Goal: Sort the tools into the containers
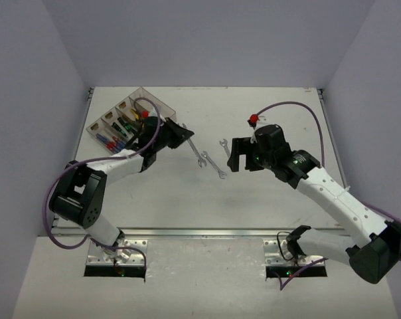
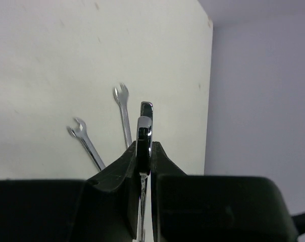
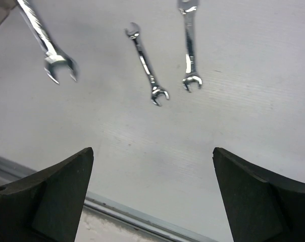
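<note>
My left gripper point(image 1: 184, 135) is shut on a silver wrench point(image 1: 196, 151), held edge-on between the fingers in the left wrist view point(image 2: 145, 126) and above the table. Two more silver wrenches lie on the table: one point(image 1: 214, 165) beside the held one and one point(image 1: 224, 145) further right. Both show in the left wrist view point(image 2: 86, 142) point(image 2: 122, 107) and the right wrist view point(image 3: 147, 67) point(image 3: 189, 49). My right gripper point(image 1: 236, 155) is open and empty, just right of them. The clear containers point(image 1: 101, 124) at the back left hold red, blue and green-handled tools.
The table's right edge meets the lilac wall point(image 2: 263, 101). A metal rail point(image 1: 207, 232) runs along the table's near edge. A red cable clip point(image 1: 253, 119) sits above the right wrist.
</note>
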